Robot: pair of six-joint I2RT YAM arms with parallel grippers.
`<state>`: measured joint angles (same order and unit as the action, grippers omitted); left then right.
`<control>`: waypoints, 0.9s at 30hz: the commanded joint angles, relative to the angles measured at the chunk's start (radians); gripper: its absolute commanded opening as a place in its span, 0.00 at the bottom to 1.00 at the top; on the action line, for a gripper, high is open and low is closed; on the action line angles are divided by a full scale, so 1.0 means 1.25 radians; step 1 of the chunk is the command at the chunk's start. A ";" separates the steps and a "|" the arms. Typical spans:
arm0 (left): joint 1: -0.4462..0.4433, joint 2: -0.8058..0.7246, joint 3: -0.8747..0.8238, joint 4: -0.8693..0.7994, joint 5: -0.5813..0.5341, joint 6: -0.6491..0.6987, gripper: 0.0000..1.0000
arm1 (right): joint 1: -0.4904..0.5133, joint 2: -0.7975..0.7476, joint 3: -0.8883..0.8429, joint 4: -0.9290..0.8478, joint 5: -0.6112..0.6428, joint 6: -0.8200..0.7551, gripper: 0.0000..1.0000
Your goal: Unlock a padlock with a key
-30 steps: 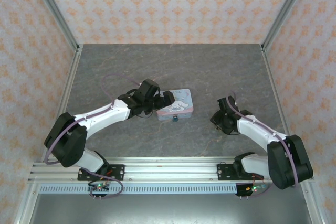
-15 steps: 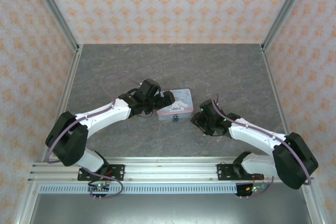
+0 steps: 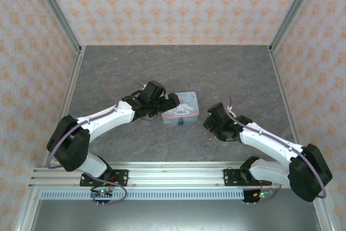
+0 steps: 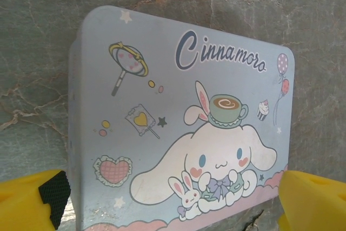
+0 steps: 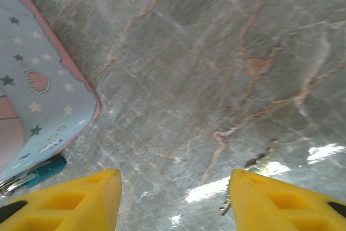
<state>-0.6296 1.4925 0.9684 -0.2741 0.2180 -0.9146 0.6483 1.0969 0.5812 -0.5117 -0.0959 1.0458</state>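
Item, nearest the arm bases: right gripper [image 5: 174, 187], yellow fingers spread apart and holding nothing, poised low over the grey marbled table [image 3: 162, 68]. Item: the key [image 5: 265, 160], lying flat on that table just beside the tip of the gripper's right-hand finger, off centre of the gap. Item: the padlock [image 5: 47, 169], teal, lying against the near edge of the cartoon-printed box [image 4: 184, 106], well apart from the key. Item, farthest: left gripper [image 4: 170, 198], fingers wide, astride the box's end; whether its pads touch cannot be told. Step judged in hand: fetching the key, not yet grasped. Next move calls for centring over it, descending, and pinching thin flat metal off the surface.
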 commanded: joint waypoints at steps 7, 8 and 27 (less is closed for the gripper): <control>0.035 -0.070 0.014 -0.050 -0.085 0.028 1.00 | 0.003 -0.003 -0.054 -0.042 0.039 0.101 0.51; 0.045 -0.077 0.009 -0.048 -0.084 0.028 1.00 | 0.004 0.002 -0.055 -0.042 0.039 0.107 0.50; 0.101 -0.100 -0.042 0.047 -0.005 0.035 1.00 | 0.059 0.197 0.008 -0.040 0.025 0.194 0.40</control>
<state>-0.5140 1.3823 0.9321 -0.2615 0.1871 -0.8883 0.7074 1.2919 0.5850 -0.5873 -0.0360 1.2537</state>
